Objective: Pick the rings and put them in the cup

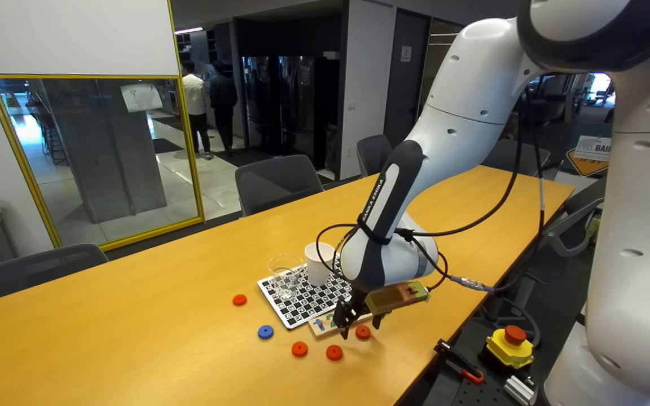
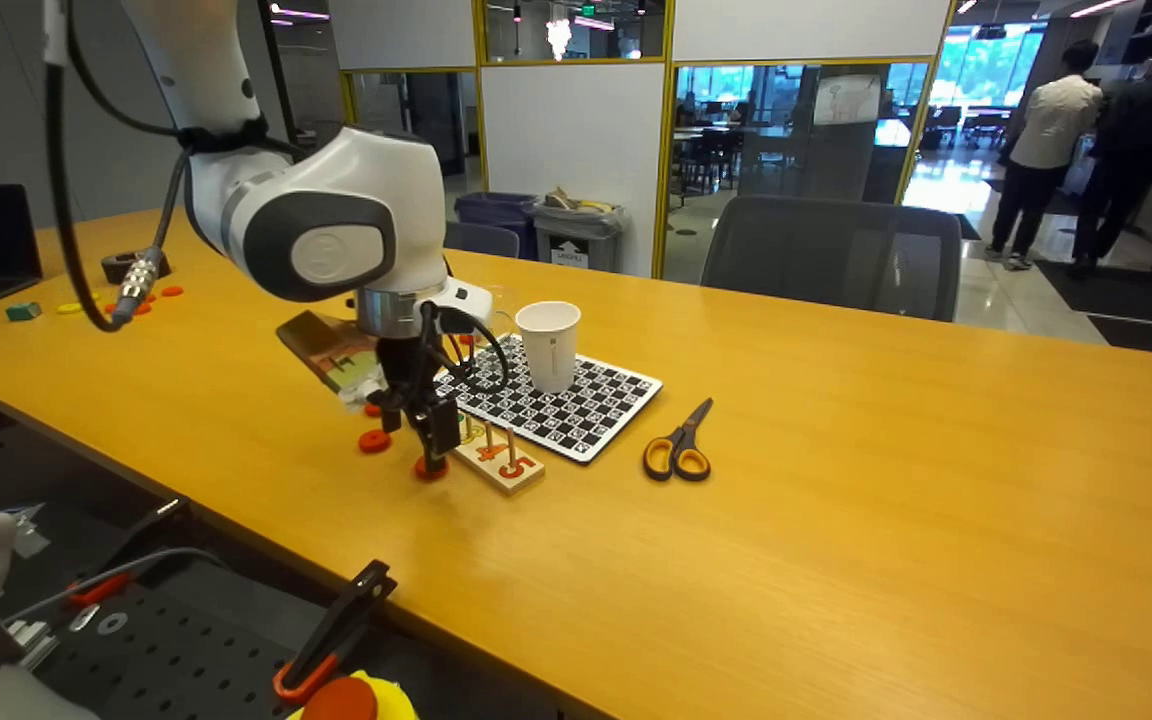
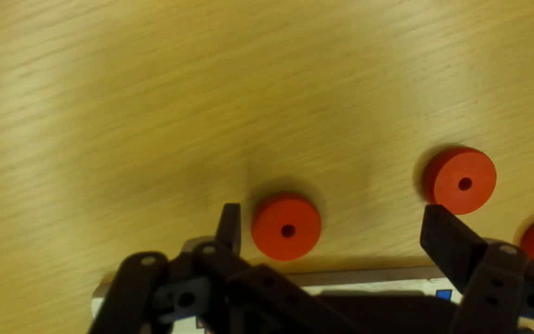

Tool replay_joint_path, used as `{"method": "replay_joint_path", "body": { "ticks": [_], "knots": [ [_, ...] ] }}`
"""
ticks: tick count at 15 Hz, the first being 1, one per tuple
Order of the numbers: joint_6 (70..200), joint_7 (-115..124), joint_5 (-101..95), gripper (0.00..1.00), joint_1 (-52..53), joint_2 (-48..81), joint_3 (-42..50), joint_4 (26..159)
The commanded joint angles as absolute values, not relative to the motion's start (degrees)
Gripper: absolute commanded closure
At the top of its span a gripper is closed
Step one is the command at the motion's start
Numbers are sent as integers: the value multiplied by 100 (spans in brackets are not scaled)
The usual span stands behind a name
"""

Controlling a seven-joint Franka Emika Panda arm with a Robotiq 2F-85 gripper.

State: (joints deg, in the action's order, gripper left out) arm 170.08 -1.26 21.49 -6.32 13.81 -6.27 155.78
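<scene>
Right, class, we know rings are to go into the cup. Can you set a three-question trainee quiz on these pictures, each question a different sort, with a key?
1. True or false: the white cup stands upright on the checkered board.

2. Multiple choice: in the wrist view, what colour is the ring showing in the gap of the open gripper?
A: blue
B: red
C: white

3. Fill in the blank: in an exterior view, the ______ with black and orange handles lie beside the checkered board, not on it.

Key:
1: true
2: B, red
3: scissors
</scene>
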Motion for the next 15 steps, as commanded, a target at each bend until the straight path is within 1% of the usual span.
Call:
{"method": "replay_joint_path", "body": {
  "ticks": [1,5,11,12,13,15],
  "knots": [
    [17201,-399,2164,0,-813,1690,-688,15384],
    [17199,-289,1867,0,-642,1785,-419,15339],
    [17211,-105,1332,0,-618,1795,-284,15340],
    [17224,-96,1281,25,-614,1794,-271,15342],
    [17226,-66,1214,26,-586,1790,-235,15343],
    [17238,-6,1095,42,-514,1790,-155,15345]
  ]
}}
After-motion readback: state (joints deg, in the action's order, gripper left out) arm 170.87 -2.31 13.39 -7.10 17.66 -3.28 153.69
